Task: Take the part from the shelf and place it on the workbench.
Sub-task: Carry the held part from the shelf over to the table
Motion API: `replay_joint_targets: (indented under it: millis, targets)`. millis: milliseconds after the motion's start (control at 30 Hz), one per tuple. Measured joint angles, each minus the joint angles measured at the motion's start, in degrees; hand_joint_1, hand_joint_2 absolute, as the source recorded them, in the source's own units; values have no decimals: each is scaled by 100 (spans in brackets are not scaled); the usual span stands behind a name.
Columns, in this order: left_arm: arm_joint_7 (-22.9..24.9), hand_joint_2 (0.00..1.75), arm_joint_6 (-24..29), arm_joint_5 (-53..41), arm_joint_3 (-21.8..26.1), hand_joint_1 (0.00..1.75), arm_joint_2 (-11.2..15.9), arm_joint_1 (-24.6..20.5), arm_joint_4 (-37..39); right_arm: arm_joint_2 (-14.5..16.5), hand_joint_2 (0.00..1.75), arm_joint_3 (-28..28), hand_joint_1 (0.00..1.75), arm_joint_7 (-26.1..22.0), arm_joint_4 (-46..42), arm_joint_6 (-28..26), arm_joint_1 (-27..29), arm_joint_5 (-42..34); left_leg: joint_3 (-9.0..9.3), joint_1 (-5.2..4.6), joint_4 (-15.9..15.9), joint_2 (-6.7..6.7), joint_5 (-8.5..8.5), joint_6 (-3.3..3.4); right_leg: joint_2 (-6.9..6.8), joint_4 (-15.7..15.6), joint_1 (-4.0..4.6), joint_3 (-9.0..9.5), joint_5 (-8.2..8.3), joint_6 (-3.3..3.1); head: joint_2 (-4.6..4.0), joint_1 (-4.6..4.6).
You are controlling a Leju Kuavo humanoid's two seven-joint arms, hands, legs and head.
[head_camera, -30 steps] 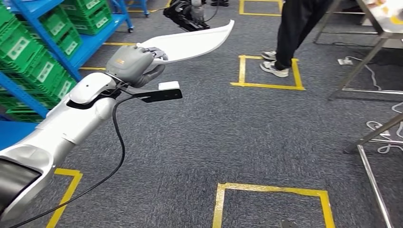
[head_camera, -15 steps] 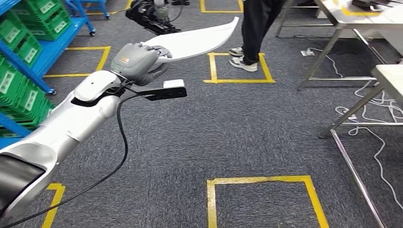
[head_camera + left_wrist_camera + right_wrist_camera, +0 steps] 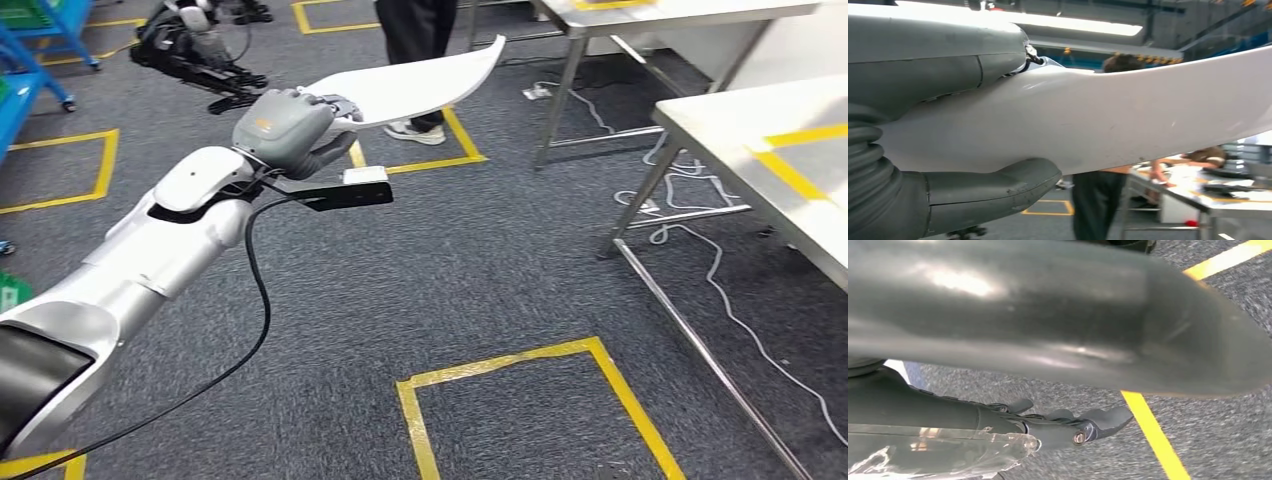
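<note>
Part (image 3: pixel 410 88) in our left hand (image 3: pixel 290 130), and we hold it high over the carpet. The fingers clamp one end of this long white curved panel; in the left wrist view the thumb (image 3: pixel 998 192) sits under it and the palm over it, so the grip looks firm. From the hand the part runs forward and to the right, its long axis near level, the far tip free in the air.

Now the relation that matters: the worktop (image 3: pixel 760 150) lies to the right of the hand, well apart from the part's tip, with yellow tape on its steel surface. The part points roughly toward a second table (image 3: pixel 640 15) farther off, not squarely at the near worktop. So we judge the carry is in hand and the placing not yet begun; we would need to close in on that worktop and bring the free end over its edge first.

Our right hand (image 3: pixel 1088 425) hangs low over the carpet, its fingers loosely curled and empty. The left is the one doing the work.

A person (image 3: pixel 415 35) stands beyond the part's tip, close to its line. We judge that long free end could sweep near them on a turn.
</note>
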Motion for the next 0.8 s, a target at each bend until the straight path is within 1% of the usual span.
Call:
replay_joint_targets:
  millis: [33, 67, 100, 133, 167, 200, 233, 267, 300, 333, 367, 400, 433, 467, 500, 533, 567, 633, 667, 700, 733, 767, 800]
  targets:
    - [0, 175, 0, 0, -1, 175, -2, -9, 2, -1, 0, 0, 0, -1, -1, -1, -3, 0, 104, 22, -231, -107, 59, 1, 70, 8, -5, -29, 9, 39, 0, -2]
    - [0, 175, 0, 0, -3, 175, -9, -14, 3, -2, 0, 0, 0, -2, -1, -1, 1, 0, 151, 27, -343, -165, 61, 18, 135, 4, -12, -58, 24, 82, 0, -9]
    - [0, 175, 0, 0, -7, 175, -22, -17, 4, -2, 0, 0, 0, -3, -1, 0, 14, -1, 160, 19, -371, -121, 51, 55, 201, -14, -27, -82, 47, 124, 0, -13]
    - [0, 175, 0, 0, -10, 175, -38, -20, 5, -3, 0, 0, 0, -2, 0, -1, 38, -1, 157, 13, -374, -48, 67, 98, 226, -37, -40, -105, 67, 162, 0, -19]
    - [1, 175, 1, 1, -13, 175, -53, -26, 6, -3, 0, 0, 0, 0, 1, -3, 61, -2, 159, 14, -385, 20, 83, 142, 146, -8, -30, -139, 46, 190, 0, -3]
    - [2, 175, 1, 1, -13, 175, -60, -34, 7, -4, 0, 0, 0, 2, 1, -5, 73, -2, 161, 14, -396, 93, 101, 182, -7, 121, -13, -213, -32, 209, 0, 24]
    - [3, 175, 2, 2, -12, 175, -60, -40, 9, -4, 0, 0, 0, 3, 1, -7, 70, -2, 163, 6, -405, 163, 110, 214, -215, 381, 5, -338, -178, 217, 0, 46]
    - [4, 175, 2, 2, -13, 175, -56, -42, 12, -4, 0, 0, 0, 4, 1, -9, 58, -2, 163, -15, -405, 230, 110, 234, -417, 751, 20, -506, -367, 223, 0, 73]
    - [4, 175, 1, 2, -14, 175, -49, -43, 17, -4, 0, 0, 0, 5, 1, -8, 44, -1, 163, -36, -405, 308, 106, 249, -534, 1152, 20, -688, -545, 225, 0, 75]
    - [4, 175, 1, 2, -18, 175, -44, -39, 22, -4, 0, 0, 0, 8, 1, -8, 36, -1, 164, -53, -404, 388, 100, 258, -591, 1461, 19, -824, -659, 223, 0, 74]
    - [4, 175, 0, 2, -22, 175, -43, -37, 27, -4, 0, 0, 0, 12, 1, -9, 38, 0, 166, -66, -403, 465, 94, 264, -614, 1585, 20, -867, -677, 215, 0, 76]
    - [4, 175, 0, 3, -27, 175, -43, -35, 30, -4, 0, 0, 0, 15, 1, -9, 44, 2, 170, -75, -402, 537, 87, 266, -630, 1481, 23, -792, -597, 204, 0, 74]
    - [4, 175, 0, 5, -32, 175, -44, -37, 31, -4, 0, 0, 0, 19, 1, -10, 48, 3, 180, -81, -401, 604, 76, 263, -679, 1169, 31, -604, -445, 187, 0, 75]
    - [4, 175, 0, 10, -34, 175, -42, -41, 31, -4, 0, 0, 0, 21, 1, -10, 48, 4, 196, -88, -401, 666, 61, 251, -812, 764, 53, -369, -302, 169, 0, 76]
    - [4, 175, 0, 16, -35, 175, -34, -49, 31, -4, 0, 0, 0, 20, 1, -10, 39, 5, 210, -106, -393, 728, 41, 229, -926, 408, 81, -159, -192, 141, 0, 73]
    - [4, 175, 0, 23, -38, 175, -26, -56, 31, -4, 0, 0, 0, 17, 1, -11, 27, 6, 223, -122, -390, 787, 23, 206, -1013, 163, 110, -16, -132, 113, 0, 73]
    - [3, 175, 0, 30, -43, 175, -19, -62, 32, -4, 0, 0, 0, 13, 1, -13, 17, 7, 235, -137, -391, 844, 10, 183, -1045, 54, 135, 42, -123, 87, 0, 69]
    - [-1, 175, 0, 36, -67, 175, -14, -69, 33, -5, 0, 1, 0, -2, 1, -21, 14, 8, 261, -140, -408, 955, -11, 136, -905, 32, 146, 44, -109, 35, 0, 66]
    - [-2, 175, 1, 38, -79, 175, -14, -72, 33, -5, 0, 1, 0, -13, 0, -26, 20, 8, 265, -127, -386, 916, -45, 105, -835, 14, 135, 50, -96, 7, 0, 61]
    - [-2, 175, 1, 39, -87, 175, -11, -80, 33, -6, 0, 1, 0, -24, -1, -31, 22, 8, 229, -114, -285, 815, -126, 76, -768, -5, 118, 58, -82, -24, 0, 56]
    - [-3, 175, 1, 41, -92, 175, -3, -87, 33, -7, 0, 2, 0, -34, -1, -34, 18, 7, 131, -102, -63, 669, -261, 49, -702, -23, 95, 68, -68, -53, 0, 47]
    - [-4, 175, 1, 42, -97, 175, 8, -89, 35, -7, 0, 2, 0, -43, -1, -36, 9, 7, -33, -94, 278, 508, -431, 34, -634, -29, 80, 68, -61, -72, 0, 39]
    - [-5, 175, -1, 43, -102, 175, 19, -87, 37, -7, 0, 2, 0, -48, -1, -34, -3, 6, -236, -93, 673, 417, -600, 24, -561, -30, 69, 66, -58, -85, 0, 33]
